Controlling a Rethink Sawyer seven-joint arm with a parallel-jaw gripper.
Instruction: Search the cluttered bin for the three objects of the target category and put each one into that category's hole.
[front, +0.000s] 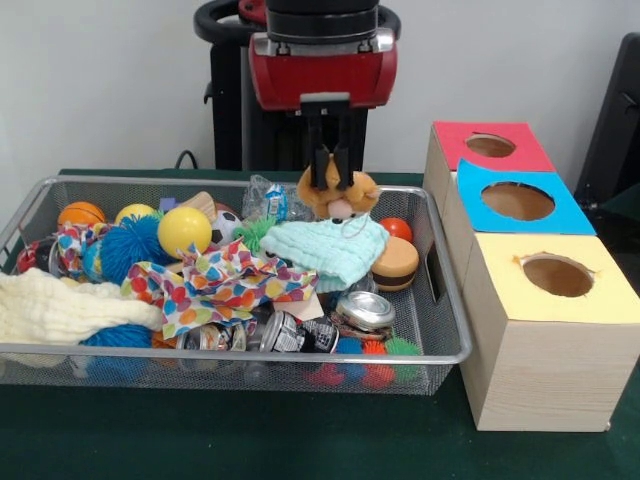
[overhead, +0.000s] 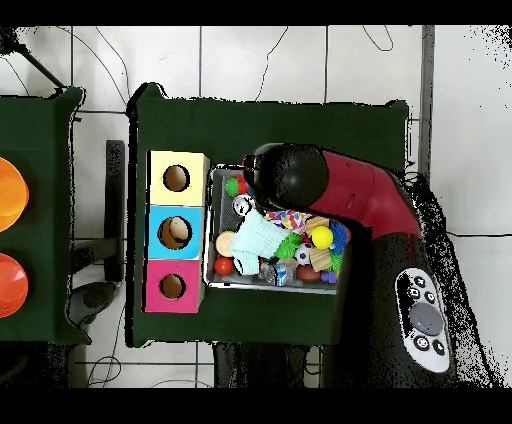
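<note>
Green-clothed counter (front: 300, 445) w/ wire bin (front: 440, 300) and 3 hole boxes: retrieval step in hand.
Front view: tool (front: 328, 160) closed on plush animal (front: 338, 195), held well above bin's near side; next move likely lift and carry to 1 hole. Overhead view: arm (overhead: 350, 195) hides grasp, but shows an object inside blue box (overhead: 177, 232).

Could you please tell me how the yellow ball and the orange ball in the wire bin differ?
The yellow ball is plain and smooth; the orange ball carries dark basketball-style lines. The yellow ball looks larger and shows almost whole, while the orange ball is partly hidden behind the clutter. The yellow ball sits nearer the middle; the orange ball lies at the end farthest from the boxes. Both are round.
</note>
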